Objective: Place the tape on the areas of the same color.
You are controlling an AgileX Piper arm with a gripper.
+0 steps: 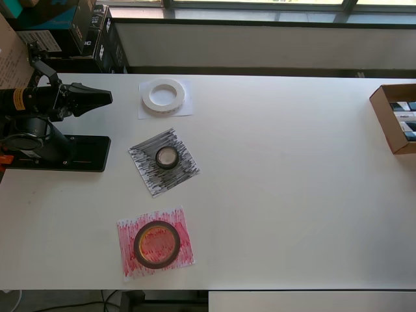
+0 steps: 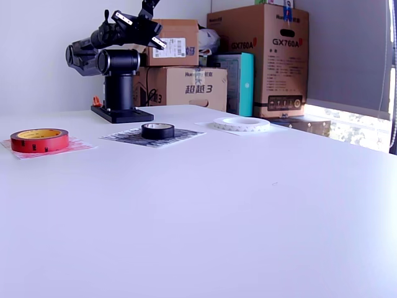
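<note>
Behind, box (image 2: 273, 59) marked "GX760A", seemingly.

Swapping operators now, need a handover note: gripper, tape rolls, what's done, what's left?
Gripper: holds nothing, folded back over the arm's base; fingers are shut.
White roll sits on the white sheet.
Black roll sits on the black sheet.
Red roll sits on the red sheet.
Done: all three rolls match their sheets.
Left: nothing visible to place.
</note>
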